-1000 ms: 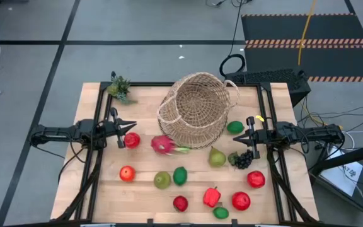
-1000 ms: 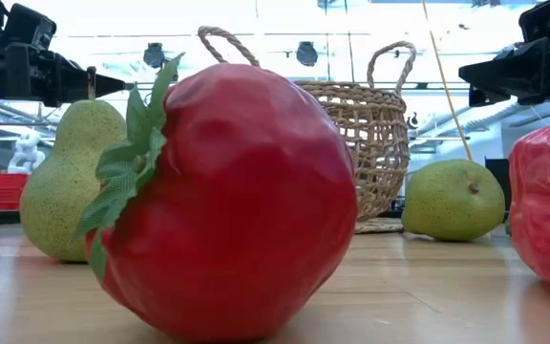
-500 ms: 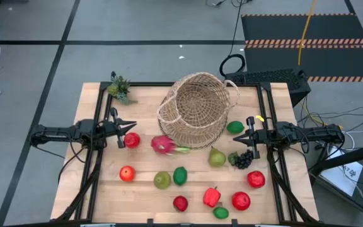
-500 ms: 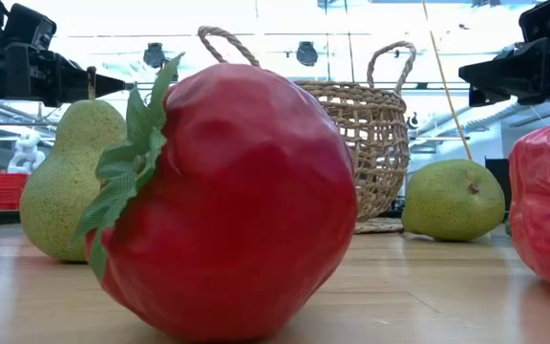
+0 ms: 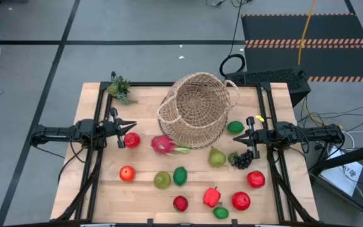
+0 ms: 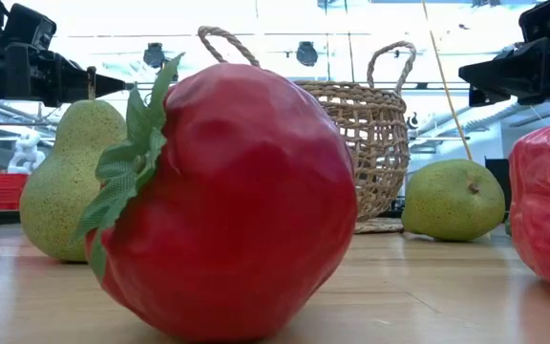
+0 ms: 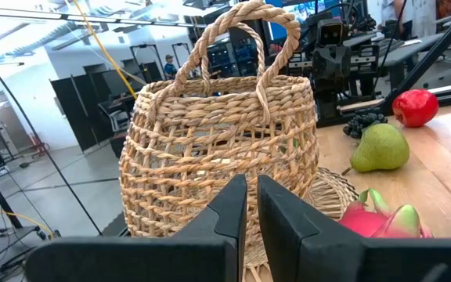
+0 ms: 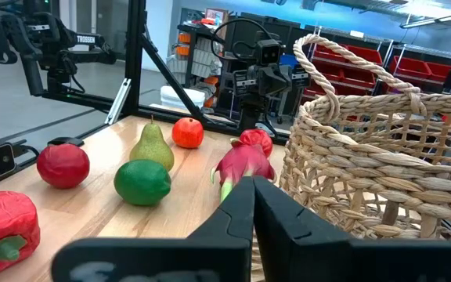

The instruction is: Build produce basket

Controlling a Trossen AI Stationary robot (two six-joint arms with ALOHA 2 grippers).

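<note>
The left gripper (image 5: 131, 126) hangs over the left side of the wooden table (image 5: 144, 195), its fingers nearly pressed together with only a thin slit between them and nothing held. A red apple (image 5: 132, 140) lies just beside its tips. The right gripper (image 5: 247, 134) waits over the right side, fingers pressed together and empty, with the dark grapes (image 5: 242, 159) just below it and a green lime (image 5: 235, 127) beside it.

The wicker basket (image 5: 196, 110) stands between the two grippers, toward the far middle of the table, upright so its mouth faces up; nothing lies inside it. The pink dragonfruit (image 5: 164, 144) touches its near left edge, and a green pear (image 5: 216, 156) sits close to its near right edge.

The remaining produce is spread over the near half of the table: a red tomato (image 5: 126, 173), a second pear (image 5: 162, 180), another lime (image 5: 180, 175), a red pepper (image 5: 212, 197), and red apples (image 5: 255, 179) near the right corner. A small spiky green plant (image 5: 119, 88) stands at the far left corner.
</note>
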